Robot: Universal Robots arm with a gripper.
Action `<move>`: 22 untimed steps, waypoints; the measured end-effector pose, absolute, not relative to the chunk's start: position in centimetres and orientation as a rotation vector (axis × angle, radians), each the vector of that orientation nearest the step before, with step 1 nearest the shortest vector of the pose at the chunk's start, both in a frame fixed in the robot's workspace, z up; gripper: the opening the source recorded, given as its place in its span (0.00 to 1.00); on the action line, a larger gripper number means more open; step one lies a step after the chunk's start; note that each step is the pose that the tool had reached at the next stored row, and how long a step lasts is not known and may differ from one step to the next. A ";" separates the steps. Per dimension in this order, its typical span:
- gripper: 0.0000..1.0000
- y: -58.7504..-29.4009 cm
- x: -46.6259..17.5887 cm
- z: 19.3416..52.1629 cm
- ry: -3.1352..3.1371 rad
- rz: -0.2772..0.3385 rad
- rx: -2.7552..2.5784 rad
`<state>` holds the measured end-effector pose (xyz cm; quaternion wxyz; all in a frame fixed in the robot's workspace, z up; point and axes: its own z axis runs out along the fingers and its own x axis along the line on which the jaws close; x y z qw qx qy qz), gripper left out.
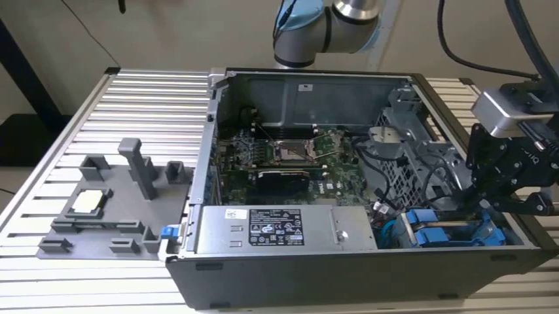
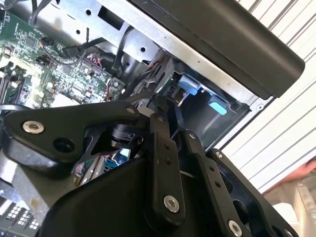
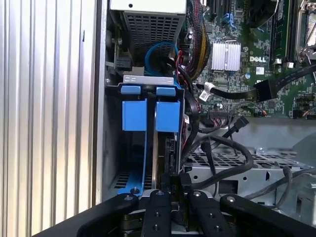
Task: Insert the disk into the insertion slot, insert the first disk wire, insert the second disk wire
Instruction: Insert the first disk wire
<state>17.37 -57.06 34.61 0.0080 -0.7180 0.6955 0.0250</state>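
Two blue carriers stand side by side in the drive cage, at approx. 4 o'clock of the open PC case (image 1: 349, 281) in the exterior view. In the first wrist view the disk (image 3: 167, 116) is the carrier in line w/ the pincer (image 3: 175, 186). It sits in the insertion slot (image 3: 143, 79) and looks pushed home, tho its far end is hidden, so I wouldn't swear to it. In the exterior view the pincer hangs at 3 o'clock, over the case's side wall and just above the cage. Pincer open or closed: nearly closed.

Loose black cables (image 3: 222, 148) run just beside the cage. A red-and-black wire bundle (image 3: 190, 74) passes close to the carrier's blue tab. A black plug (image 3: 261, 91) lies over the motherboard (image 3: 291, 74). The PSU box (image 1: 284, 229) is at 6 o'clock of the case, which rests on the slatted tabletop (image 1: 148, 98).

Risks, as I judge them:
- If the disk isn't fully seated, a skewed push could jam the carrier in its rails.
- The cage mouth is tight, so the pincer's wide links could knock the cage wall or the case edge.
- The cables lie very near, so one could snag or get pinched betw. pincer and cage.
- A plug brought in tilted could miss its socket or bend contacts.
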 end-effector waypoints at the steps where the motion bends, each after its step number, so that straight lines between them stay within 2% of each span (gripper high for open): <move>1: 0.19 -57.1 17.4 34.6 2.174 0.078 -2.244; 22: 0.19 -57.1 17.4 33.6 2.171 0.069 -2.242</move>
